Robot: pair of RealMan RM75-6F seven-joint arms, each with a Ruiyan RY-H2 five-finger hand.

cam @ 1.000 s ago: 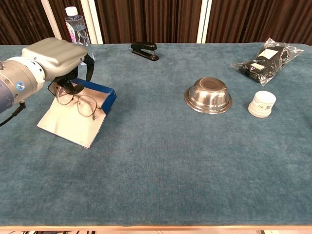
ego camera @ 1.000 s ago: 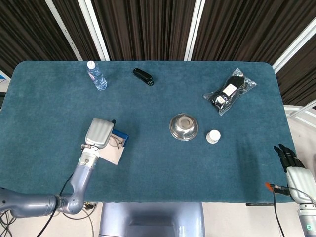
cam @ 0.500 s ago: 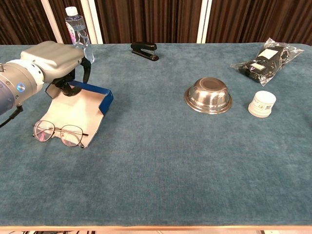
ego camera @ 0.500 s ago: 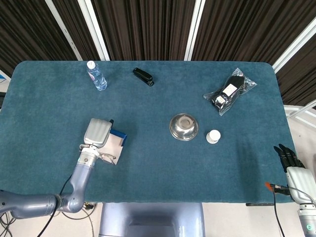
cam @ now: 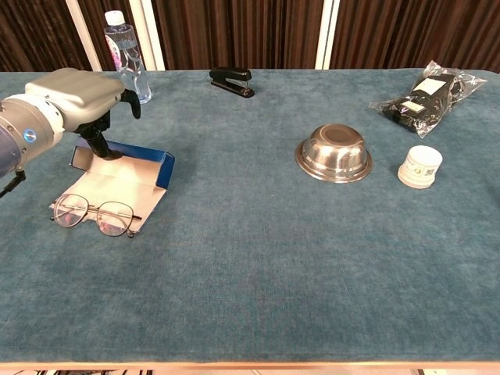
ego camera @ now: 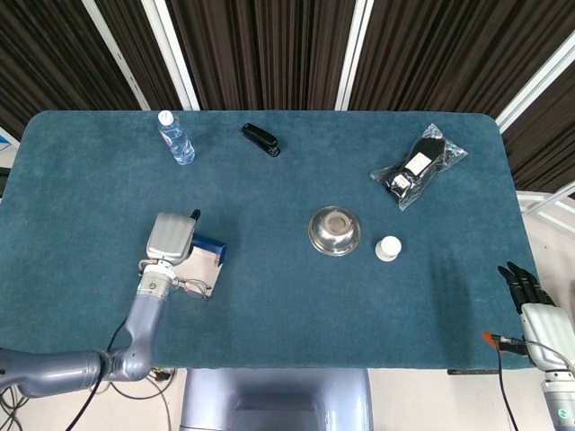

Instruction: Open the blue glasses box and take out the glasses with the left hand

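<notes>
The blue glasses box (cam: 125, 162) lies open at the table's left, its pale lid flap (cam: 117, 187) spread toward me. Thin wire-rimmed glasses (cam: 94, 215) rest on the flap's near edge, free of any hand. My left hand (cam: 74, 98) hovers just above the box's far left end with its fingers apart, holding nothing; one finger reaches down close to the box rim. In the head view the hand (ego camera: 171, 238) covers part of the box (ego camera: 209, 245), with the glasses (ego camera: 190, 287) just below it. My right hand (ego camera: 528, 296) hangs off the table's right edge, fingers straight, empty.
A water bottle (cam: 125, 55) and a black stapler (cam: 232, 80) stand along the far edge. A steel bowl (cam: 333, 152), a small white jar (cam: 420, 166) and a bagged black item (cam: 426, 94) occupy the right half.
The glasses left my left hand and dropped onto the flap's near edge. The hand then drew back to the left, and the box shifted slightly left.
</notes>
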